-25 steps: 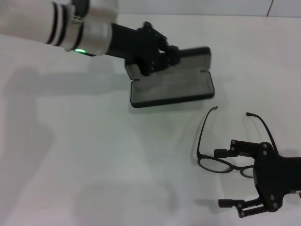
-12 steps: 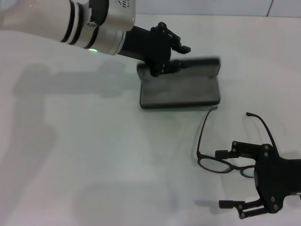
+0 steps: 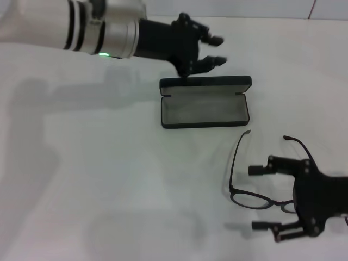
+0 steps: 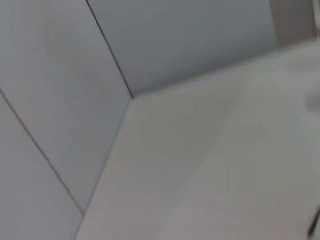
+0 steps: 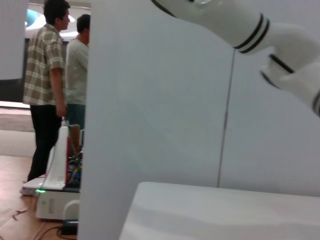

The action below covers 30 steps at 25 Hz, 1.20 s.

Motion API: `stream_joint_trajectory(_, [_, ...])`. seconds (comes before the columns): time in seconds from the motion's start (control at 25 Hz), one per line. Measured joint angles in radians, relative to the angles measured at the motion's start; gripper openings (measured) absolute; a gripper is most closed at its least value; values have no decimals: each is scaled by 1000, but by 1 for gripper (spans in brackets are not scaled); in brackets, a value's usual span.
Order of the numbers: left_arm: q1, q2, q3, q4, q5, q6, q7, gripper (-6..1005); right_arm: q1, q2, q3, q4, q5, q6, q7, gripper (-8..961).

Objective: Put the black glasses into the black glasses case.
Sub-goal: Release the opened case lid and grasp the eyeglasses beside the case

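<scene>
The black glasses case (image 3: 205, 108) lies open on the white table, grey lining up, its lid standing along the far edge. My left gripper (image 3: 216, 51) hovers open just behind and above the case, touching nothing. The black glasses (image 3: 255, 182) lie on the table in front of the case, to the right, temple arms unfolded toward the case. My right gripper (image 3: 260, 198) is open at the near right, its two fingers reaching on either side of the glasses' front frame. The wrist views show neither the case nor the glasses.
The white table (image 3: 109, 179) spreads wide to the left and front. A pale wall runs along the table's far edge (image 3: 244, 8). The right wrist view shows my left arm (image 5: 250, 30), a partition and two people (image 5: 55, 75) standing beyond it.
My left gripper let go of the case lid and lifted back from it; the case shifted right and now lies open. The glasses and right gripper shifted slightly.
</scene>
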Motion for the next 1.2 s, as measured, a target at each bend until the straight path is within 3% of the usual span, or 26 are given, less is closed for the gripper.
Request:
stream_joint_trajectory(0.08, [17,4,0,-1,-43,48,-15,344,0,-2,1,-15,24,11,27,855])
stream_joint_trajectory(0.12, [52,11,0,1,-127,131,-39,368,-1,-5,3,-34,42,14,57,856])
stream_joint_trajectory(0.28, [160,0,0,12,-333,220,-86,471,-10,-14,18,-185,39,16,234,856])
stream_joint_trajectory(0.32, [198,-2,0,24,-385,223,-109,503,-16,-14,19,-408,-64,17,446,855])
stream_joint_trajectory(0.36, [234,-2,0,41,-425,219,-131,536,-13,-9,11,-492,-123,18,518,855])
stream_joint_trajectory(0.44, [286,-1,0,70,-472,210,-154,600,-6,-4,-7,-604,-207,18,619,853])
stream_joint_trajectory(0.6, [374,-2,0,130,-557,206,-132,762,51,-2,-147,-836,-438,6,928,806])
stream_joint_trajectory(0.68, [394,-1,0,144,-577,206,-123,848,86,-1,-215,-881,-536,-11,1023,764])
stream_joint_trajectory(1.0, [409,1,0,147,-588,207,-129,873,154,5,-469,-899,-732,52,1177,737])
stream_joint_trajectory(1.2, [410,-1,0,147,-589,206,-120,881,156,6,-533,-891,-738,101,1185,730])
